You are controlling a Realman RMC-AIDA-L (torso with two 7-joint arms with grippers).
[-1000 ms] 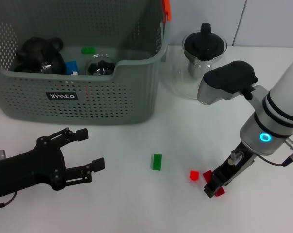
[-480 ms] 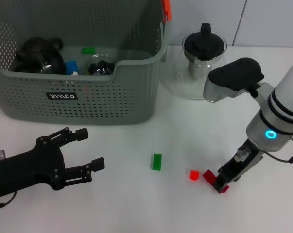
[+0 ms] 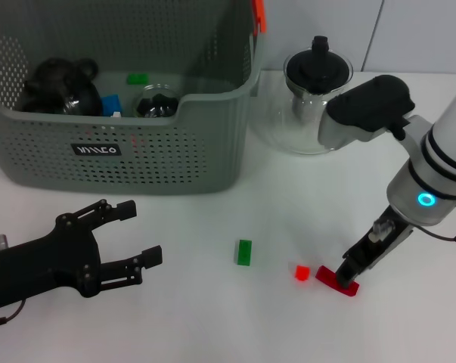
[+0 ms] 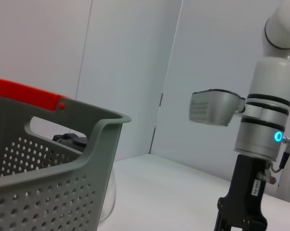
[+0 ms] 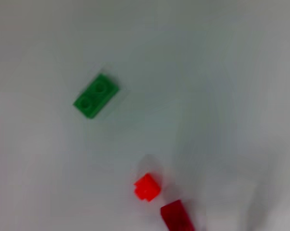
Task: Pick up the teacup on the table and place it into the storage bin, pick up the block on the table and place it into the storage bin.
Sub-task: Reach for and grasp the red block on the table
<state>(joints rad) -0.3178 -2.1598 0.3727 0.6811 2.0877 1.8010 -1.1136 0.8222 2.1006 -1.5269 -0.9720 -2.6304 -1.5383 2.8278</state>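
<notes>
— Head view? 
— Storage bin point(image 3: 122, 162) on the table point(image 3: 212, 318) holds black teaware, a blue and a green piece. Three loose blocks: green block point(image 3: 244, 252), small red block point(image 3: 302, 272), dark red block point(image 3: 337, 280) under the right pincer point(image 3: 348, 274), grip unclear. Left pincer point(image 3: 133, 234) spread wide, empty.
— Wrists? 
— Left shows the bin's orange tab point(image 4: 24, 92); right shows blocks only.

A green block point(image 3: 244, 252) and two red blocks point(image 3: 302, 272) lie on the table before the grey-green storage bin point(image 3: 122, 162).
</notes>
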